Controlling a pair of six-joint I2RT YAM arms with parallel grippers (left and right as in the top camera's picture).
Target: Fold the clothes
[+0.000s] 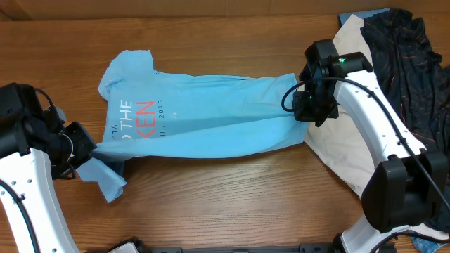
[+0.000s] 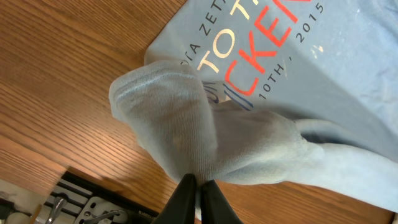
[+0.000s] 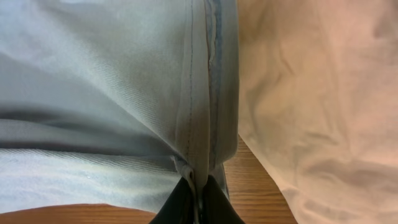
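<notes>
Your left tool is pinched shut on the sleeve and your right tool on the hem of the light blue T-shirt, which is stretched across the counter: soft, light and floppy, so take hold at the seams and edges.

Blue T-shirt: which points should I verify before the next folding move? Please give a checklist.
1. Left end effector shut on the blue T-shirt: ok.
2. Right end effector shut on the hem: ok.
3. Shirt body smooth: not ok, long creases.
4. Hem free of the cream garment: cannot tell, their edges meet.
5. Black garment away from the shirt: ok.
</notes>
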